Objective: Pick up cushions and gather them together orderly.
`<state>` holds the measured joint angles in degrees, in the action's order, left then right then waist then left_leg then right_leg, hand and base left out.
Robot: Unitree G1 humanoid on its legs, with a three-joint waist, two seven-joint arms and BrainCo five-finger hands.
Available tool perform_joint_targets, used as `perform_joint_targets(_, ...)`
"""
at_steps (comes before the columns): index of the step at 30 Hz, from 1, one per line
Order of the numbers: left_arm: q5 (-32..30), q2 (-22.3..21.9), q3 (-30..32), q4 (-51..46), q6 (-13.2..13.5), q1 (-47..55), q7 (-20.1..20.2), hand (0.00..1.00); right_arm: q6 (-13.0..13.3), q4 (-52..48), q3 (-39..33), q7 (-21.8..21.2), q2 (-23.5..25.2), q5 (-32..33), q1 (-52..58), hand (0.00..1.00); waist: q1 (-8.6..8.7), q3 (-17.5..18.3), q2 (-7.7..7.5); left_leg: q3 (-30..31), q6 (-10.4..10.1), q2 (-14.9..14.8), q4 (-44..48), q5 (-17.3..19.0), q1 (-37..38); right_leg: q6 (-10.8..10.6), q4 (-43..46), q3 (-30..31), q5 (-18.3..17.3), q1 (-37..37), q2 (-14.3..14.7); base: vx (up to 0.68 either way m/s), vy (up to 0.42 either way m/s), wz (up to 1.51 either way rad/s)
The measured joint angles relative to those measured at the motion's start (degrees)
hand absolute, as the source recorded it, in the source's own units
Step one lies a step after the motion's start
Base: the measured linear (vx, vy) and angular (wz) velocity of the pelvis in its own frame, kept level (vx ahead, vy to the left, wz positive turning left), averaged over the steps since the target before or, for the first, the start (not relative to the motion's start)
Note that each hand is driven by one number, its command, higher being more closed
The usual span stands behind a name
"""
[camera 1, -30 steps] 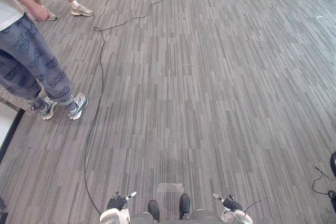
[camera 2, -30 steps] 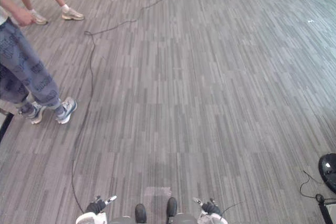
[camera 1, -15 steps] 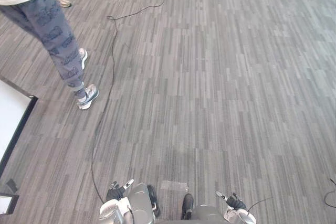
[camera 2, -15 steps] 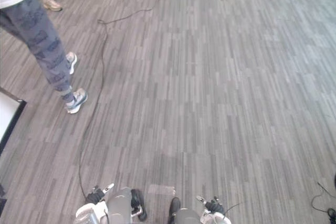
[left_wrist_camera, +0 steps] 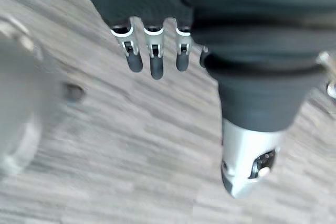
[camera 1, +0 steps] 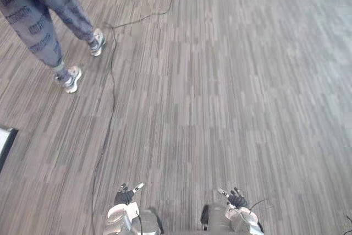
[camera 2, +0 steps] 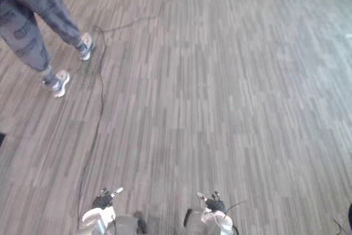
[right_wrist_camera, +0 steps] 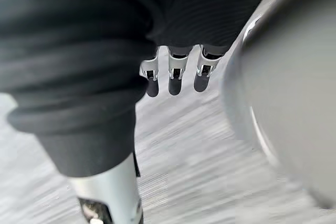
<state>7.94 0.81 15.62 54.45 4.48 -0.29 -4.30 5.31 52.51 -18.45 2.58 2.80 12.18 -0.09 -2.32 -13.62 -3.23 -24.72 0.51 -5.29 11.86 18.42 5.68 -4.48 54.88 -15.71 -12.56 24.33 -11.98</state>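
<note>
My left hand [camera 1: 124, 196] hangs low at the bottom edge over grey striped carpet. In its wrist view the left hand's fingers [left_wrist_camera: 153, 62] point straight down with nothing in them. My right hand [camera 1: 236, 197] hangs the same way at the lower right. Its fingers [right_wrist_camera: 176, 78] are straight too and hold nothing. I see no cushion anywhere on the floor in these views.
A person in patterned blue trousers and light sneakers [camera 1: 70, 78] stands at the upper left. The dark-edged corner of a white board [camera 1: 4, 140] lies at the left edge. Grey striped carpet [camera 1: 231, 81] stretches ahead and to the right.
The whole picture has shifted, so the camera has moved. The person has stepped to the upper left with legs apart. Both hands stay low and empty.
</note>
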Motion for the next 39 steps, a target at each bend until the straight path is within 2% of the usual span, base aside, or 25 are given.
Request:
perform_joint_targets(1,0.0,0.01,-0.1,0.42,-0.01,-0.3,0.0,0.0,0.01,0.32,0.34,-0.02,-0.48,0.0,-0.32,0.0,0.17,-0.17,0.12,-0.02,0.01,0.0,-0.45,0.01,0.75,0.43,-1.97,-0.87,-0.36,0.74,0.43,0.5,-0.013,0.1)
perform_joint_targets(2,-0.01,0.08,-0.93,1.61,-0.07,-1.41,-0.03,0.0,-0.03,1.27,0.95,-0.21,-2.01,-0.02,-1.13,0.0,0.77,-0.58,0.61,0.37,0.02,-0.02,-2.09,0.01,2.77,1.41,-10.31,-3.57,-0.09,2.93,1.82,0.55,-0.026,0.45)
perform_joint_targets(4,-0.36,0.14,-2.02,2.78,-0.06,-2.75,-0.03,0.0,-0.29,3.5,0.97,-0.27,-3.62,0.15,-1.54,0.0,2.82,-1.47,1.33,3.23,0.0,0.15,-4.33,0.0,5.82,2.07,-31.05,-5.87,6.53,4.01,4.78,0.59,-0.076,0.86)
perform_joint_targets(6,-1.41,0.66,-2.04,3.53,-0.06,-2.39,-0.02,0.0,-0.25,4.27,0.81,-0.13,-4.06,-0.67,-0.52,0.0,3.67,-1.73,-0.5,6.87,-0.13,2.67,-6.28,0.01,10.23,3.15,-42.64,-3.89,12.8,3.64,5.38,0.6,-0.158,0.83)
perform_joint_targets(7,-2.1,-0.25,-1.17,4.07,-0.15,-2.41,-0.09,0.0,-0.37,4.8,0.38,-0.18,-5.18,-0.97,-0.59,0.0,4.17,-2.19,1.07,8.74,-0.95,1.56,-7.07,-0.35,13.35,8.71,-38.75,-1.57,18.57,3.34,6.43,0.68,-0.197,0.43)
perform_joint_targets(8,-3.13,-1.37,-0.64,4.49,-0.15,-2.39,-0.07,0.0,-0.21,4.63,-0.18,-0.28,-6.25,-1.41,-1.17,0.0,3.76,-2.17,3.64,8.84,-4.05,-0.65,-6.19,-2.22,13.59,8.57,-33.95,-2.67,13.96,4.1,7.27,0.68,-0.203,0.28)
perform_joint_targets(9,-3.87,-1.79,-0.18,4.71,-0.2,-2.4,-0.08,0.0,-0.19,4.53,-1.5,-0.39,-6.2,-1.47,-1.5,0.0,3.76,-2.46,4.5,9.41,-6.4,-2.11,-3.18,-3.71,13.11,8.75,-31.4,-3.37,10.99,4.04,7.77,0.67,-0.244,0.05)
perform_joint_targets(12,-4.59,-2.09,3.46,4.33,-0.42,-1.85,-0.03,0.0,-0.48,4.38,-1.85,-0.19,-5.24,-1.42,-1.35,0.0,3.44,-3.11,5.56,14.56,-10.06,-9.73,29.3,-11.9,1.66,10.7,-30.0,-4.45,3.72,-3.3,11.47,0.73,-0.275,-0.02)
perform_joint_targets(13,-4.55,-2.32,4.06,3.1,-0.45,-1.48,0.07,0.0,-0.58,4.4,-1.0,-0.17,-4.48,-1.24,-1.22,0.0,2.95,-3.43,5.31,14.35,-9.95,-12.27,40.48,-9.66,-2.93,11.75,-31.37,-4.13,1.84,-7.96,13.08,0.77,-0.146,-0.09)
perform_joint_targets(15,-4.52,-2.62,5.04,0.39,-0.27,-1.45,0.35,0.0,-0.69,4.33,-0.22,-0.12,-3.62,-0.9,-0.69,0.0,2.23,-3.51,4.34,12.68,-7.12,-13.14,47.95,-4.5,-10.25,12.03,-34.28,-3.14,-1.41,-15.65,13.73,0.62,-0.076,-0.05)
perform_joint_targets(17,-4.35,-2.64,5.7,-2.08,0.11,-1.22,0.81,0.0,-0.75,4.13,1.37,-0.11,-3.26,-0.71,-0.49,0.0,1.22,-3.53,3.42,8.97,-4.54,-13.09,45.55,-0.97,-18.13,10.92,-38.61,-0.97,-2.68,-22.6,13.71,0.58,-0.026,-0.35)
perform_joint_targets(19,-4.32,-2.21,5.86,-3.26,0.2,-1.11,0.85,0.0,-0.81,2.7,2.01,-0.08,-2.64,0.01,-0.44,0.0,-0.36,-3.59,2.92,7.65,-4.04,-11.91,36.24,-0.34,-24.21,9.55,-42.27,2.35,-3.45,-27.0,13.32,0.6,0.082,-0.8)
perform_joint_targets(20,-4.29,-2.1,5.82,-3.25,0.23,-1.07,0.91,0.0,-0.8,2.41,3.05,-0.09,-2.14,0.22,-0.55,0.0,-1.11,-3.61,2.72,7.94,-4.49,-9.94,26.68,-1.49,-26.96,8.13,-44.18,4.98,-4.26,-29.59,12.2,0.75,0.201,-1.0)
perform_joint_targets(21,-4.29,-1.87,5.84,-3.2,0.21,-0.67,0.89,0.0,-0.8,2.41,3.21,-0.08,-1.43,0.19,-0.53,0.0,-1.43,-3.5,2.52,8.15,-5.37,-8.84,20.35,-3.67,-28.47,6.84,-45.15,6.77,-5.11,-31.29,11.12,0.65,0.223,-1.09)
perform_joint_targets(23,-3.14,-2.08,6.72,-3.64,0.51,0.49,0.87,0.0,-0.81,2.65,2.94,-0.05,-0.75,0.15,-0.24,0.0,-2.08,-2.85,1.91,8.48,-6.21,-6.55,10.14,-11.99,-29.62,4.44,-45.65,10.37,-7.5,-33.97,8.66,0.69,0.339,-1.11)
perform_joint_targets(24,-3.33,-1.57,6.99,-3.68,0.6,0.98,0.82,0.0,-0.92,2.98,2.91,-0.08,0.83,-0.07,0.83,0.0,-2.69,-0.38,-0.26,7.71,-3.22,-4.36,10.72,-15.52,-28.42,4.92,-44.77,14.71,-6.91,-34.37,5.53,0.75,0.383,-0.99)
perform_joint_targets(27,-3.34,-0.22,6.98,-3.93,0.14,1.04,0.9,0.0,-1.39,3.48,2.4,-0.37,0.91,-1.09,1.22,0.0,-2.5,0.72,-2.55,4.86,0.23,-4.94,17.96,-10.48,-25.49,2.15,-38.63,17.85,0.61,-33.44,2.99,0.83,0.428,-0.79)
perform_joint_targets(28,-3.24,0.5,6.94,-2.91,-0.2,1.07,0.88,0.0,-1.38,3.21,2.41,-0.4,1.44,-1.11,1.21,0.0,-2.57,0.5,-2.98,4.2,0.55,-5.62,20.29,-10.29,-22.85,1.72,-33.3,18.23,5.17,-32.69,2.84,0.5,0.229,-1.07)
perform_joint_targets(29,-3.24,0.78,6.85,-2.38,-0.2,1.39,0.83,0.0,-1.31,2.5,2.46,-0.44,1.34,-1.13,1.2,0.0,-2.97,-0.04,-1.89,2.85,0.55,-8.01,23.57,-10.29,-19.64,-0.92,-22.7,17.7,12.61,-29.04,2.9,0.54,0.237,-1.42)
perform_joint_targets(30,-3.24,0.9,5.85,-1.82,-0.28,1.5,0.7,0.0,-1.1,2.22,2.66,-0.79,0.86,-1.46,1.4,0.0,-2.8,-0.05,-1.71,1.46,0.78,-8.01,21.98,-9.89,-13.68,-3.42,-7.61,16.01,11.83,-22.92,2.14,0.48,0.18,-1.22)
perform_joint_targets(32,-3.28,0.98,3.06,-0.71,-0.24,0.93,0.79,0.0,-1.06,0.76,2.75,-0.95,1.21,-2.24,2.33,0.0,-1.29,0.69,-1.97,-1.71,0.89,-5.8,14.5,-9.81,-5.5,-0.86,2.83,9.74,5.65,-15.5,0.38,0.49,0.145,-0.59)
perform_joint_targets(35,-3.2,0.4,0.64,0.66,-0.13,-1.69,0.95,0.0,-0.57,-1.23,2.62,-1.52,0.91,-2.81,2.02,0.0,-0.37,0.42,-1.27,-6.6,-0.69,-4.99,6.98,-8.85,2.73,3.17,-4.19,-3.6,0.56,-5.94,0.31,0.58,0.134,-0.59)
perform_joint_targets(36,-3.2,0.21,0.59,1.53,-0.19,-2.07,1.0,0.0,-0.51,-1.48,2.26,-1.59,0.82,-3.09,1.78,0.0,-0.21,0.26,-1.02,-7.02,-1.7,-4.76,5.04,-8.23,5.5,3.78,-9.63,-7.65,0.67,-4.11,1.3,0.62,0.061,-0.63)
perform_joint_targets(37,-3.17,0.12,0.5,2.42,-0.26,-2.39,1.03,0.0,-0.52,-1.39,1.74,-1.61,0.86,-3.18,1.61,0.0,-0.07,0.24,-0.99,-8.06,-1.88,-4.27,2.1,-8.12,8.94,5.78,-17.99,-10.87,1.73,-2.86,3.09,0.65,0.013,-0.51)
perform_joint_targets(39,-3.36,-0.04,-0.17,3.69,-0.31,-2.26,1.15,0.0,-0.56,-1.22,0.44,-1.59,0.69,-3.29,1.41,0.0,1.32,0.19,-0.94,-7.57,-2.24,-3.14,-1.15,-8.09,13.47,7.14,-33.94,-13.41,7.21,-1.18,6.22,0.66,-0.031,-0.08)
